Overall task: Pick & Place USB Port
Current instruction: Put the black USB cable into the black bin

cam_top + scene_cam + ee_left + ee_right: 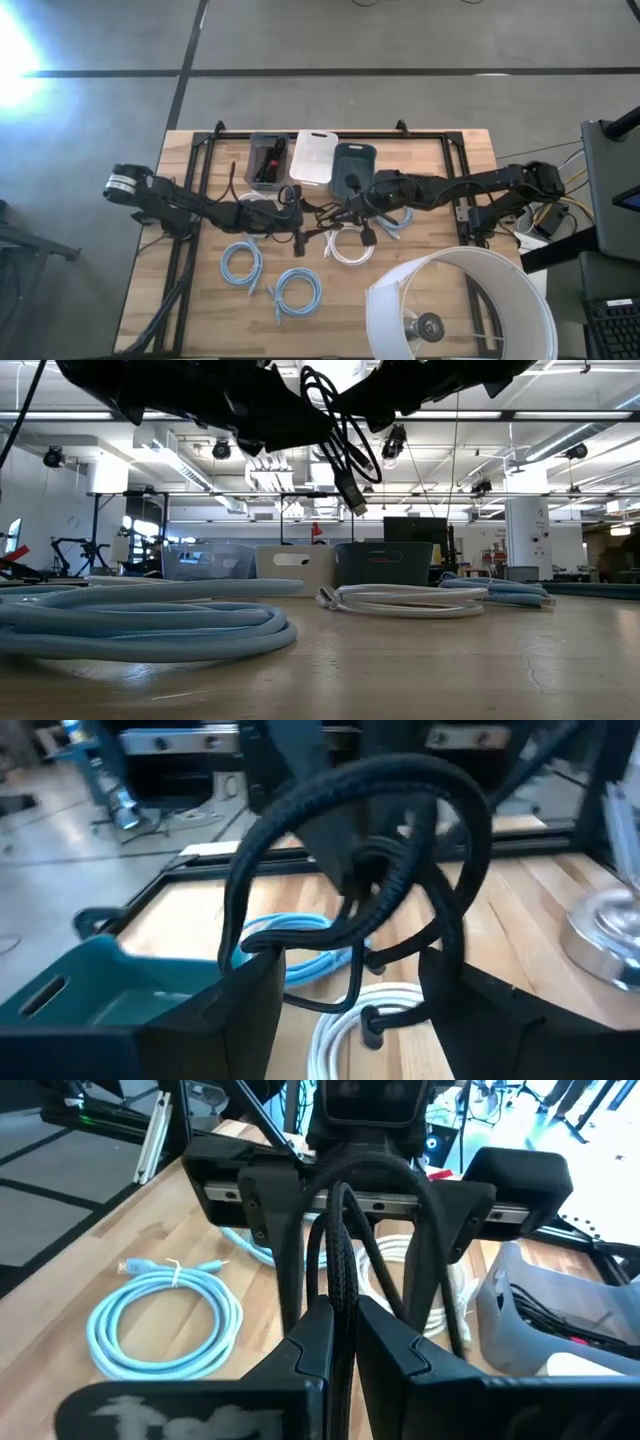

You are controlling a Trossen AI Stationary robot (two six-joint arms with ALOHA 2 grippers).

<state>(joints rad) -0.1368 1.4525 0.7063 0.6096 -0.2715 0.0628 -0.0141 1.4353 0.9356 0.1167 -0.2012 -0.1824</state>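
I see the black cable [345,1270] hanging above mid-table, pinched by my right gripper [343,1342]; my left gripper [345,985] faces it with fingers spread around the loop. Below lie a white coil [349,246] and blue coils [242,262]; bins [312,157] line the far edge.

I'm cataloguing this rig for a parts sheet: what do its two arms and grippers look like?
Both arms are dark, slim and jointed. The left arm carries a white-and-silver band near its outer end. The left gripper and right gripper each have two flat, angular black fingers. Thin cables trail by the right arm base.
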